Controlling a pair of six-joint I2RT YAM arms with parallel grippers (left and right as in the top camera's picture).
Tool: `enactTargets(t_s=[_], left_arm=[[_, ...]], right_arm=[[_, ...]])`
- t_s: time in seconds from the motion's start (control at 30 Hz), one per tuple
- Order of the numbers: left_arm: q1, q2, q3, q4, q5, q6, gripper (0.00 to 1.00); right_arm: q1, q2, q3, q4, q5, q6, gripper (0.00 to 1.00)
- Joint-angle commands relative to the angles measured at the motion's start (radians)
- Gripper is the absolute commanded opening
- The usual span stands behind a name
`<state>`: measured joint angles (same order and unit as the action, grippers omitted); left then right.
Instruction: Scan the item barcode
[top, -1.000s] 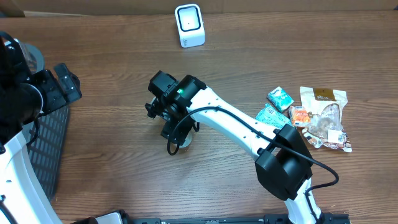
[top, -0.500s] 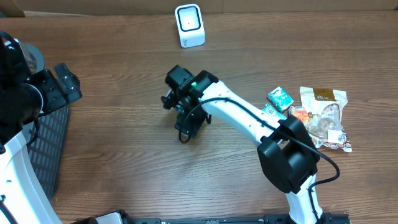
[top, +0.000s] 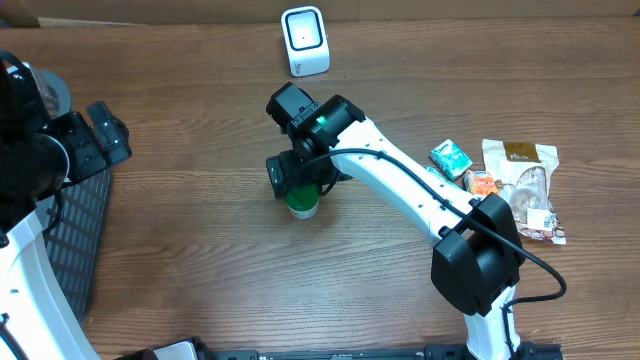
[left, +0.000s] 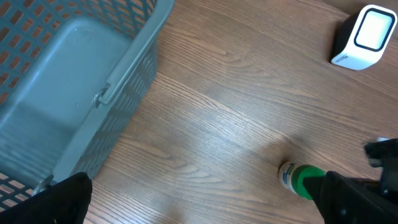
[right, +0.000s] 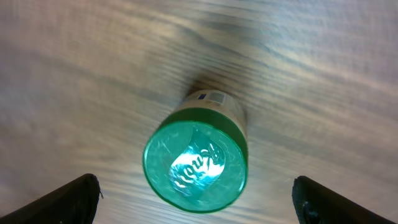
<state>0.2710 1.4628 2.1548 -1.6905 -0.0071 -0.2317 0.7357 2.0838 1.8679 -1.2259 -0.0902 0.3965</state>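
Observation:
The item is a small round container with a green lid (top: 302, 206), standing upright on the wooden table. In the right wrist view the container's lid (right: 194, 163) fills the centre, and a small printed label (right: 208, 96) shows on its far side. My right gripper (top: 294, 178) (right: 194, 193) hangs directly above it, open, both fingers well clear of the lid. The white scanner (top: 304, 40) (left: 365, 35) stands at the table's far edge. My left gripper (top: 102, 135) (left: 202, 202) is open and empty at the left; the container (left: 300, 178) shows by its right finger.
A grey plastic basket (left: 62, 93) (top: 70, 230) lies at the left under the left arm. Several snack packets (top: 505, 185) and a small teal pack (top: 450, 158) lie at the right. The right arm's white links (top: 400, 190) cross the middle of the table.
My right gripper has opened fully and swung right and back. The green-lidded container now stands free on the table beneath it. The left arm has not moved.

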Motion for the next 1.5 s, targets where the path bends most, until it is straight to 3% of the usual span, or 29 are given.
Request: enactTargets(t_s=[0.0,0.23,0.57,0.77,0.93,1.17,1.33,1.47], left_arm=[[0.003,0.003,0.006,0.001,0.004,0.019,1.00],[0.003,0.003,0.006,0.001,0.004,0.019,1.00],[0.003,0.003,0.006,0.001,0.004,0.019,1.00],[0.003,0.003,0.006,0.001,0.004,0.018,1.00],[0.003,0.003,0.006,0.001,0.004,0.019,1.00],[0.003,0.003,0.006,0.001,0.004,0.019,1.00],[0.003,0.003,0.006,0.001,0.004,0.019,1.00],[0.003,0.003,0.006,0.002,0.004,0.018,1.00]], right_arm=[[0.008,-0.022,-0.023,0.019,0.000,0.399,1.00],[0.011,-0.009,-0.114,0.100,-0.008,0.488,0.97],[0.047,-0.004,-0.152,0.144,0.016,0.494,0.93],[0.056,-0.004,-0.175,0.169,0.072,0.494,0.85],[0.056,-0.004,-0.179,0.145,0.121,0.465,0.69],[0.054,-0.004,-0.179,0.153,0.124,0.158,0.68],[0.054,-0.004,-0.179,0.151,0.124,-0.238,0.64],[0.054,-0.004,-0.179,0.119,0.123,-0.624,0.72]])
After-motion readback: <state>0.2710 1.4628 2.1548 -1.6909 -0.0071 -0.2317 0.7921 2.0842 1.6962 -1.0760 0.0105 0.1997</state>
